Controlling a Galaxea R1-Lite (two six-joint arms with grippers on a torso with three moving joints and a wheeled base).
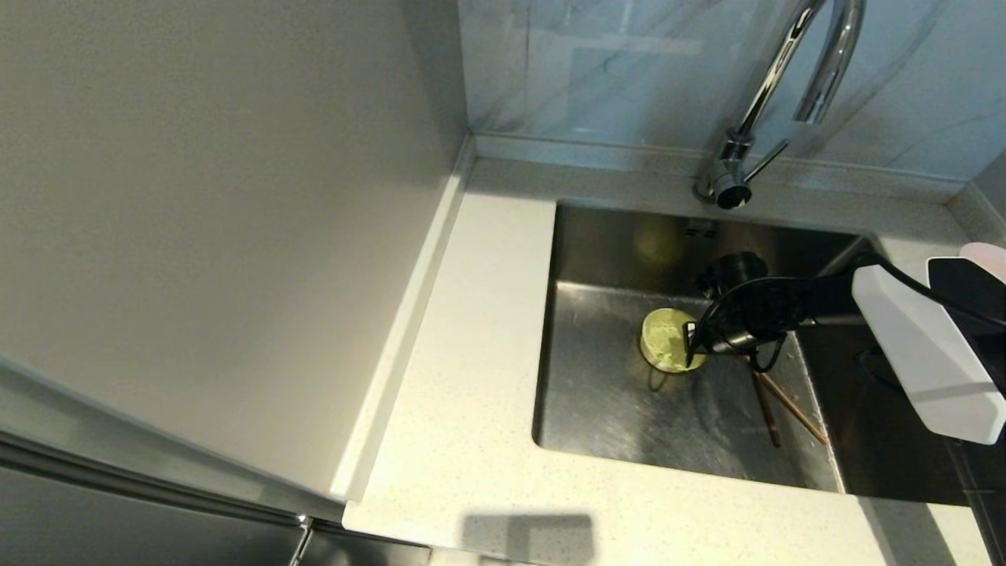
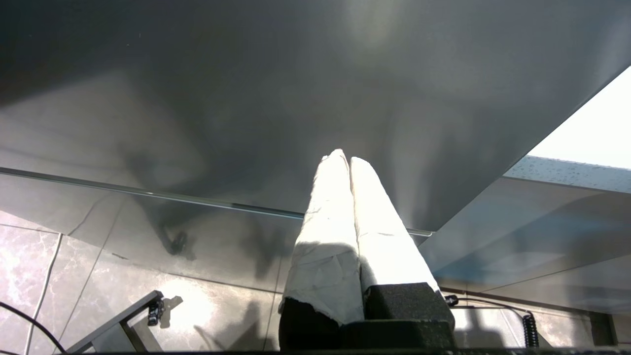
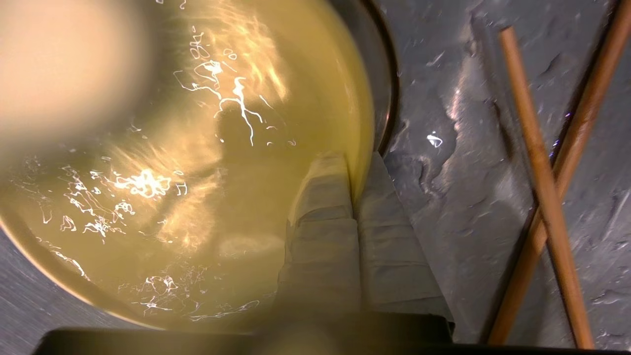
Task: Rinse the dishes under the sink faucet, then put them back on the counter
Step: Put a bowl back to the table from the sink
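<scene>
A yellow-green bowl [image 1: 664, 338] stands on the floor of the sink [image 1: 613, 409], wet and glinting inside [image 3: 197, 148]. My right gripper [image 1: 692, 346] reaches down into the basin and is shut on the bowl's rim [image 3: 356, 162], one finger inside the wall and one outside. The brown chopsticks [image 1: 774, 409] lie crossed on the sink floor just right of the bowl [image 3: 542, 197]. A pale pink rounded shape [image 1: 986, 258], probably the pink bowl, peeks out behind my right arm at the right edge. The left gripper [image 2: 345, 160] is parked low beside the cabinet, fingers together and holding nothing.
The chrome faucet [image 1: 786, 79] arches over the back of the sink, its side lever [image 1: 766, 161] at the base. The speckled counter [image 1: 471, 354] runs left and in front of the basin. A grey wall panel [image 1: 196, 196] bounds it on the left.
</scene>
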